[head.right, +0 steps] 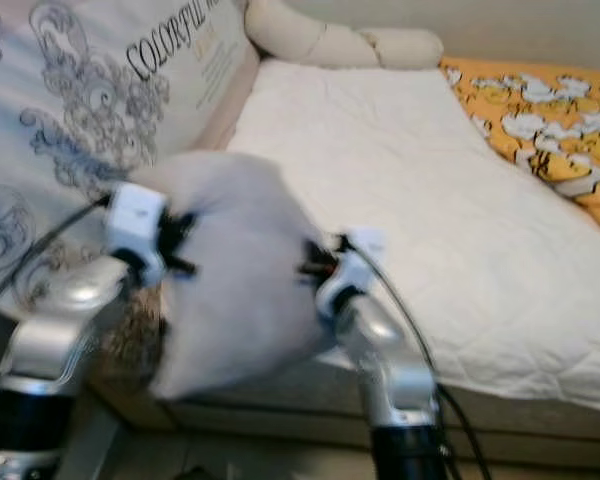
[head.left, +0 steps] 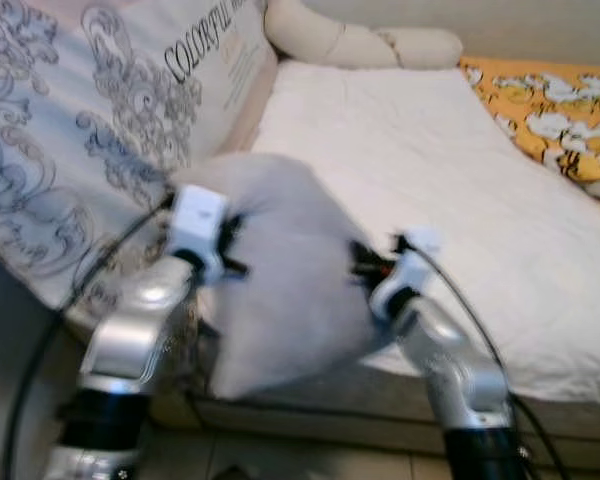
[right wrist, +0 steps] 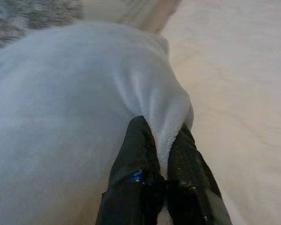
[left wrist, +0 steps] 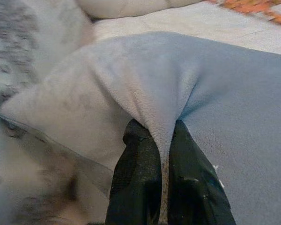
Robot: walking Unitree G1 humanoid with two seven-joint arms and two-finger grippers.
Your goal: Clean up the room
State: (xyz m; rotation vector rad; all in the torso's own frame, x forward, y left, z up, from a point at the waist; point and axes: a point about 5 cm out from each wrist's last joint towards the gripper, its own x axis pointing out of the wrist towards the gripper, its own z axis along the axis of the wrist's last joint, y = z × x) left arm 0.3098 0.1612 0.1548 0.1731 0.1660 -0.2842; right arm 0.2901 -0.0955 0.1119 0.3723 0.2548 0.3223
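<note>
A plain grey pillow (head.left: 280, 270) hangs in the air before the bed's near edge, held from both sides. My left gripper (head.left: 232, 240) is shut on a pinched fold of its left side; in the left wrist view the black fingers (left wrist: 136, 183) clamp the cloth of the pillow (left wrist: 178, 84). My right gripper (head.left: 365, 265) is shut on the pillow's right edge, and the right wrist view shows its fingers (right wrist: 136, 173) squeezing a ridge of the pillow (right wrist: 75, 117). The fingertips are hidden by the pillow in the eye views.
The bed (head.left: 430, 170) has a white quilted cover. A large patterned cushion with lettering (head.left: 100, 120) leans at its left. A cream bolster (head.left: 360, 42) lies at the head, and an orange flowered blanket (head.left: 555, 105) lies at the far right. Tiled floor (head.left: 280, 455) shows below.
</note>
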